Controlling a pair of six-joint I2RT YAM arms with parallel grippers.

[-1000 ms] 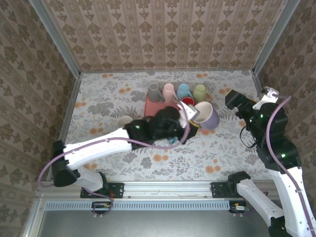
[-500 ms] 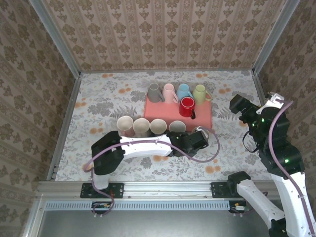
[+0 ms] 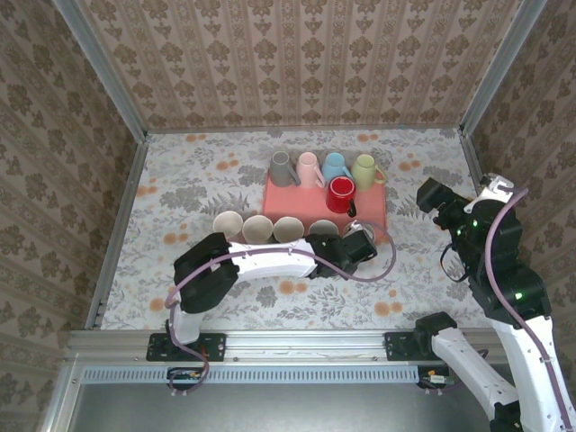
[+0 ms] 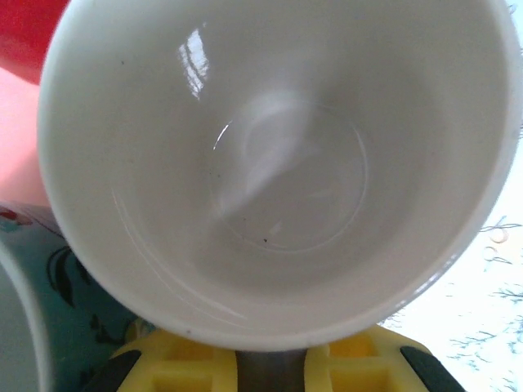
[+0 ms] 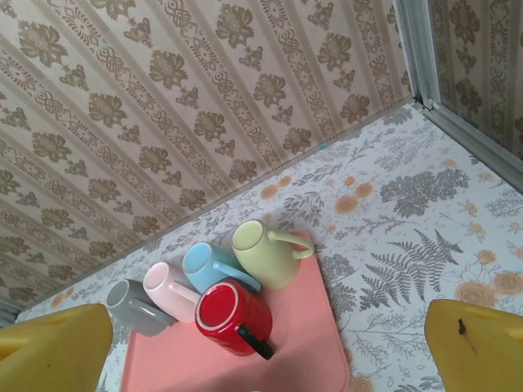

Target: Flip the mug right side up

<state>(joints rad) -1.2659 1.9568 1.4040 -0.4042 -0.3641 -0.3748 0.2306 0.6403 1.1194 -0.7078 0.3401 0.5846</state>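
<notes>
My left gripper (image 3: 359, 246) is low over the table just in front of the pink tray (image 3: 371, 214), at the right end of a row of upright mugs. It is shut on a mug (image 4: 278, 163), whose white inside faces the left wrist camera, mouth up. The yellow fingers (image 4: 172, 371) sit under its rim with a dark part of the mug between them. My right gripper (image 3: 434, 194) hangs open high at the right, away from the mugs; its yellow fingers (image 5: 53, 347) hold nothing.
Several mugs stand upside down on the tray (image 5: 306, 347): grey (image 5: 135, 306), pink (image 5: 170, 290), blue (image 5: 214, 268), green (image 5: 265, 255), red (image 5: 233, 317). Several cream mugs (image 3: 257, 229) stand upright in a row left of my left gripper. Walls enclose the table.
The left arm has brought the mug from above the tray's right end down to the table in front of it, turning its mouth upward. The right arm has barely shifted.
</notes>
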